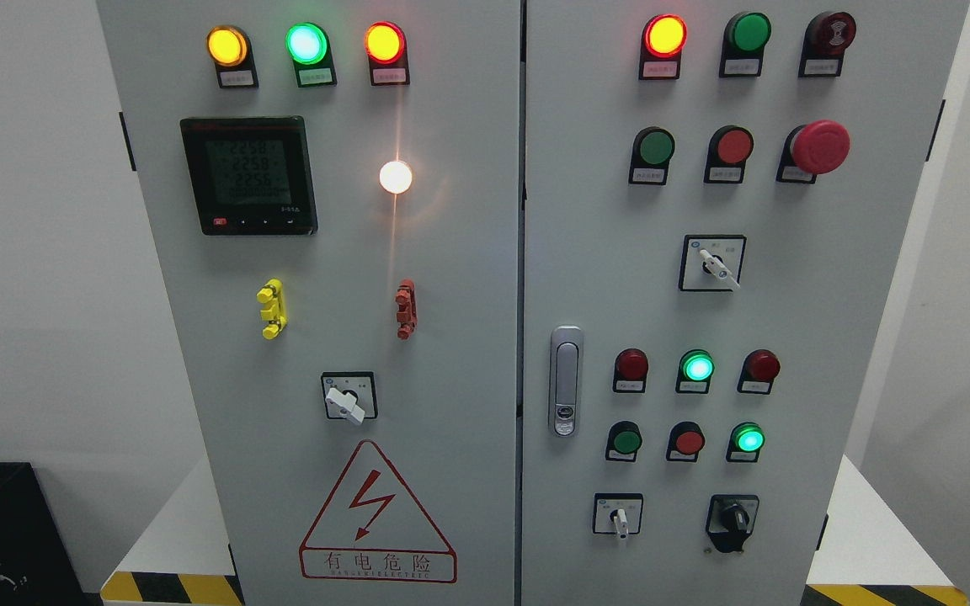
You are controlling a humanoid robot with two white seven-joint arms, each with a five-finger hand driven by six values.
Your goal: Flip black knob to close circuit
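Standing before the grey cabinet (451, 278), I see neither robot hand, so their fingers cannot be judged. At about five o'clock on its right door sits the black knob (732, 518), its pointer hard to read against the dark plate.

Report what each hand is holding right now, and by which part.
Nothing can be reported as held: neither hand is in view. The black knob at the cabinet's lower right stands untouched.
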